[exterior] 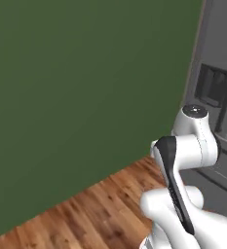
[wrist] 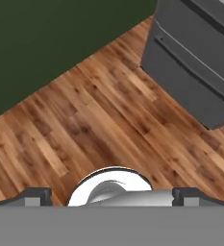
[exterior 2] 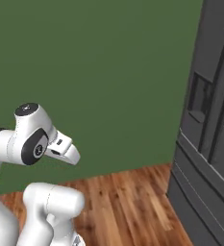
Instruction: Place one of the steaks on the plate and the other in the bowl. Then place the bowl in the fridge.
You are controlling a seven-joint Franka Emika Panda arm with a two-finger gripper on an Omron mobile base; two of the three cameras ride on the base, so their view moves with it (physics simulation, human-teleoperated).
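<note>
The gripper [wrist: 111, 196] hangs released and carries nothing, pointing down at the wooden floor [wrist: 99, 120] just beside the fridge [exterior 2: 207, 120] (doors closed). No steak, plate or bowl near it, so seemingly everything remains.

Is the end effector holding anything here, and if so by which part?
Nothing is held. The end effector is open, with a white part of the robot's own arm showing between its fingertips.

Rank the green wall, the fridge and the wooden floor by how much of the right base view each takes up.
1. Green wall: by far the largest.
2. Fridge: clearly larger in area than the floor.
3. Wooden floor: the smallest.
</note>
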